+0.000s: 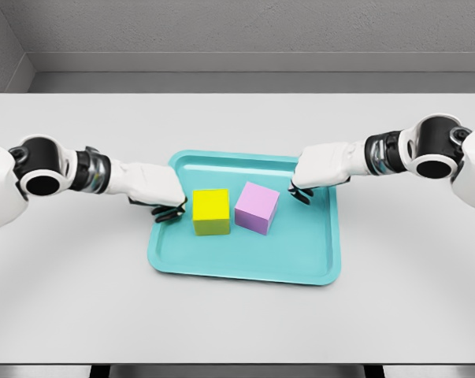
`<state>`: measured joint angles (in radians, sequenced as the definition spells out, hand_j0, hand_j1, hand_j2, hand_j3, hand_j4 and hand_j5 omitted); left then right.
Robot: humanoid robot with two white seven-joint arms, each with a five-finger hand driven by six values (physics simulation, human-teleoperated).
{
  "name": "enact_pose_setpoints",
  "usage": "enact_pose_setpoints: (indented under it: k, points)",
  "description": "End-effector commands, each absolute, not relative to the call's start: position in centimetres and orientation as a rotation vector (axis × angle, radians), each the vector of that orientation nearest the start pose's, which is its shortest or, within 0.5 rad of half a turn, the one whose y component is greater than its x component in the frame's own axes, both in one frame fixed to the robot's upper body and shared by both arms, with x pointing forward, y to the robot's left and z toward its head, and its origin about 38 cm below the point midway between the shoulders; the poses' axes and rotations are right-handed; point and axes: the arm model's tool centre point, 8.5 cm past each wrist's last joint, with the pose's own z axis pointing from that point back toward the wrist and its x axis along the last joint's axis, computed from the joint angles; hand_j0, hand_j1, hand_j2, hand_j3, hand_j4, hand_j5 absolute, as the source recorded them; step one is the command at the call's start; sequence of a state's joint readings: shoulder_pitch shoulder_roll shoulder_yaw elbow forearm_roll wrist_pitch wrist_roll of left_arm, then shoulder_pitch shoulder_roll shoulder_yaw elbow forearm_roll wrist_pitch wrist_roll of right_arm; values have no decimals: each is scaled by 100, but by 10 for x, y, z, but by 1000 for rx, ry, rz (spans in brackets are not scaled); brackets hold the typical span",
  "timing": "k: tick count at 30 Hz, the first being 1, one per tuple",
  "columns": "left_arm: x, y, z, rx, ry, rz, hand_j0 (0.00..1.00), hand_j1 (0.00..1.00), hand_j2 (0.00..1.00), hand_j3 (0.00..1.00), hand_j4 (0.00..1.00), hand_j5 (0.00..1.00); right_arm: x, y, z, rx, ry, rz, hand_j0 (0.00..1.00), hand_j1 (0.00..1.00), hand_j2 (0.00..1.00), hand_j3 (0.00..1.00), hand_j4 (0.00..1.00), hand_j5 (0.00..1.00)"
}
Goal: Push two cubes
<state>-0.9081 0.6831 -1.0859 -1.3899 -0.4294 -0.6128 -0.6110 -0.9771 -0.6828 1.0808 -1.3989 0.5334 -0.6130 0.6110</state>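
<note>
The near part of the white counter [79, 315] lies bare in front of a teal tray [245, 268], which sits a little right of the middle with its long front rim facing the robot. Inside the tray, toward its left and middle, two cubes rest flat on the tray floor, side by side. The yellow cube [211, 211] is on the left, and the pink cube [257, 207] stands just to its right, turned slightly, with a narrow gap between them.

The left hand [162, 197] reaches in over the tray's left rim, its dark fingertips [171, 212] curled downward just beside the yellow cube's left face; it holds nothing, and actual contact with the cube cannot be made out. The right hand [316, 175] comes in over the tray's far right corner, fingers bent down and holding nothing, near the pink cube but apart from it. Beyond the tray the counter runs back to a grey wall [237, 31].
</note>
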Motion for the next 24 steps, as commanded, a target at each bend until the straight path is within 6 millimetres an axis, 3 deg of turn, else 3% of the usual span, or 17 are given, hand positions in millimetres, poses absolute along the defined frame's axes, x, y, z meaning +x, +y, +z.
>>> enact_pose_setpoints:
  k: [1,18,24]
  points:
    - [432,194,161,-149,1469,3163,2,2,2,2,2,2,451,-200,194,385,1362,-3117,34,34,34,34,34,34]
    - [445,174,171,-163,1515,3123,2,2,2,2,2,2,450,-187,197,368,1378,-3086,35,35,35,35,35,35]
    - [453,181,177,-203,1536,3136,2,2,2,2,2,2,452,-187,200,378,1383,-3080,35,35,35,35,35,35]
